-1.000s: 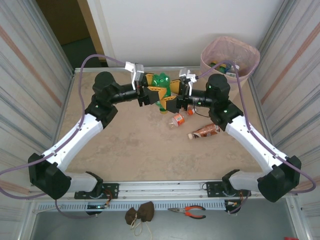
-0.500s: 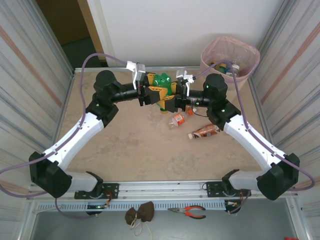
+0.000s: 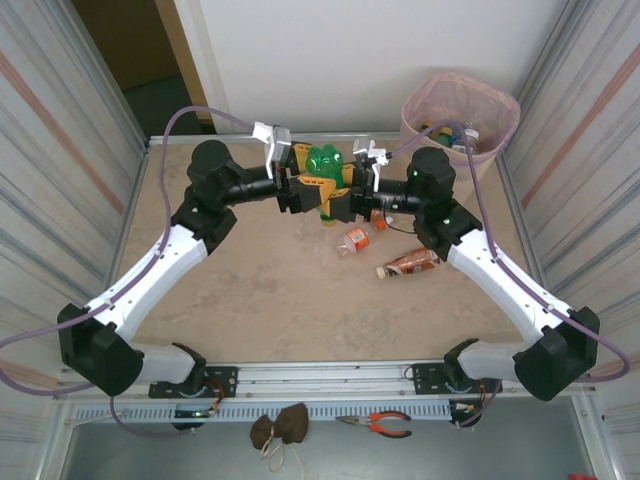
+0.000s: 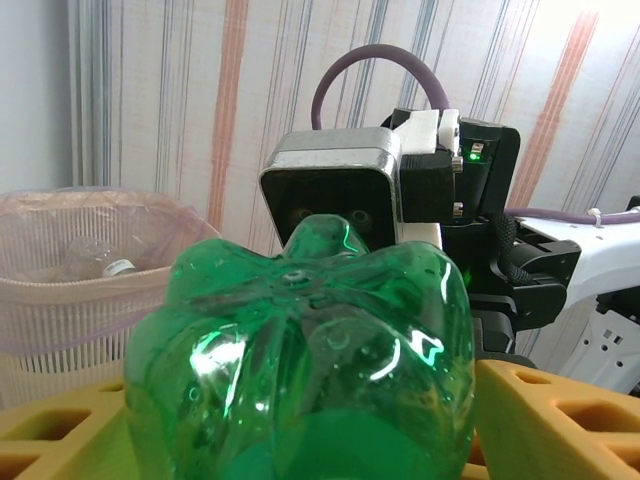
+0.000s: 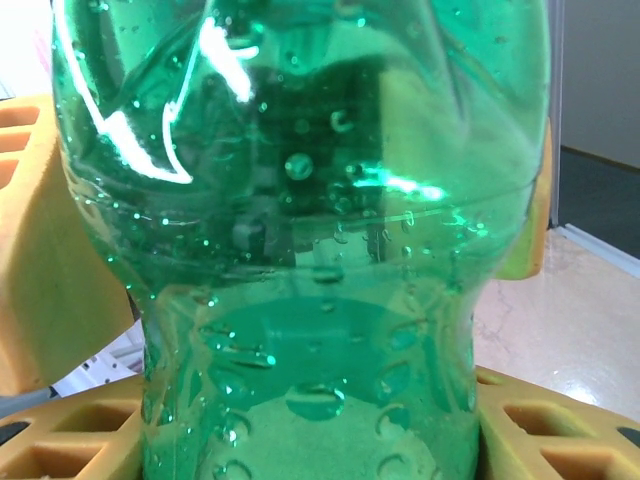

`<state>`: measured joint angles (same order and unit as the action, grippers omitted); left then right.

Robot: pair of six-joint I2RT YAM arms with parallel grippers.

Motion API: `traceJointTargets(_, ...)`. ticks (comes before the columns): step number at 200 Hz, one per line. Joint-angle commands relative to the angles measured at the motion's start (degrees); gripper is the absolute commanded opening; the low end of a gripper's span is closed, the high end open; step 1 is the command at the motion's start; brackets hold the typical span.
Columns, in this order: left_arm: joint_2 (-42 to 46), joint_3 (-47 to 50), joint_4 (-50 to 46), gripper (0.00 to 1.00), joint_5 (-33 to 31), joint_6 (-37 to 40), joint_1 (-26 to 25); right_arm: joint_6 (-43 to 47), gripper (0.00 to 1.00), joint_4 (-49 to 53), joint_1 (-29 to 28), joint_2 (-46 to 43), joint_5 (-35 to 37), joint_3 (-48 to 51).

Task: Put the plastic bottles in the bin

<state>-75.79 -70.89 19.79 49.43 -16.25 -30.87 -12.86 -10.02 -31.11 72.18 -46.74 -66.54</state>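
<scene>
Green bottle (image 3: 322, 163), left of the bin (image 3: 416, 126) and above the desk (image 3: 270, 285), is gripped by both left tool (image 3: 303, 190) and right tool (image 3: 346, 197).

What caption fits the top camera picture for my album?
Left gripper and right gripper both grip one green bottle, with the bin at the back right.
</scene>
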Motion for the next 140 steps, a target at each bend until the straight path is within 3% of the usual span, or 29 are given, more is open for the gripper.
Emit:
traceJointTargets(1,2.73,-0.24,0.39,0.78,-1.12,1.30,-0.07,0.21,0.54,0.07,1.49,-2.68,1.37,-1.76)
traceJointTargets(55,5.46,2.37,-0.19,0.79,-3.88,2.31,0.11,0.29,0.53,4.84,8.25,-4.80,3.10,-3.27)
traceJointTargets(140,5.48,3.64,0.01,0.79,-5.23,2.78,0.36,-1.29,0.50,14.59,26.85,-3.15,6.18,-14.51)
